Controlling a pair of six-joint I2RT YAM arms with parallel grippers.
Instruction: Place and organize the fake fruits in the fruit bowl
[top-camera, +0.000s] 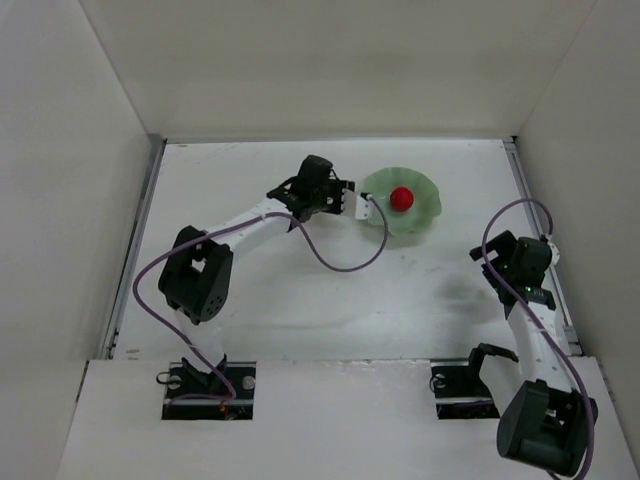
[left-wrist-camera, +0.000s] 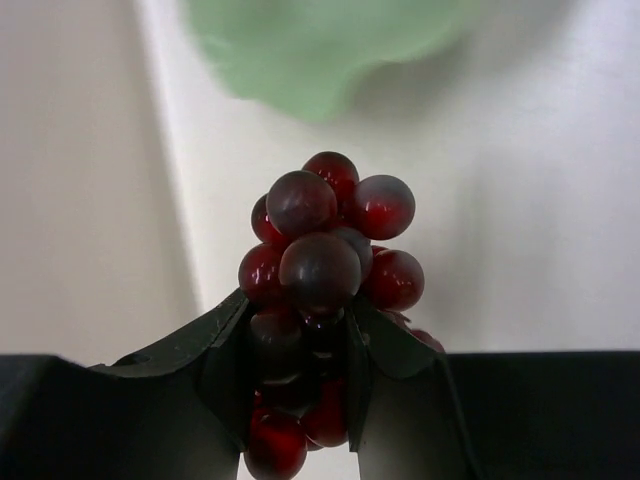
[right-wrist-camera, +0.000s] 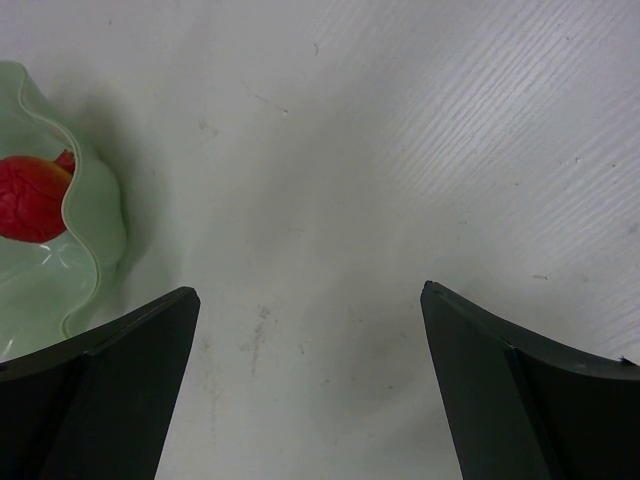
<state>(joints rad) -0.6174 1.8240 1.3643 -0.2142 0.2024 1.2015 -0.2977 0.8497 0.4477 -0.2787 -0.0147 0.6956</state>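
Widest of all: the white counter (top-camera: 300, 300), with walls around. Next in size: the mint-green fruit bowl (top-camera: 427, 212) with its wavy rim, sitting toward the far side. Right at its left rim: the left hand (top-camera: 362, 206), closed tight around the dark red bunch of grapes (left-wrist-camera: 320, 250), held up off the counter. Hard to tell whether over the rim yet. Off near the right edge, well apart from the bowl: the right hand (right-wrist-camera: 308, 290), spread wide, holding nothing. Smallest: the round red fruit (top-camera: 402, 198), already resting in the middle of the bowl.

Possible trouble from here, only a guess. Letting go too early, before fully over the rim: grapes down on the counter, not in the bowl. Coming in too low: a bump on the wavy rim and a shoved bowl. Dropping right on top of the red fruit: a knock, maybe a roll out over the low edge. Safer: lift a bit, then set down beside the red fruit.
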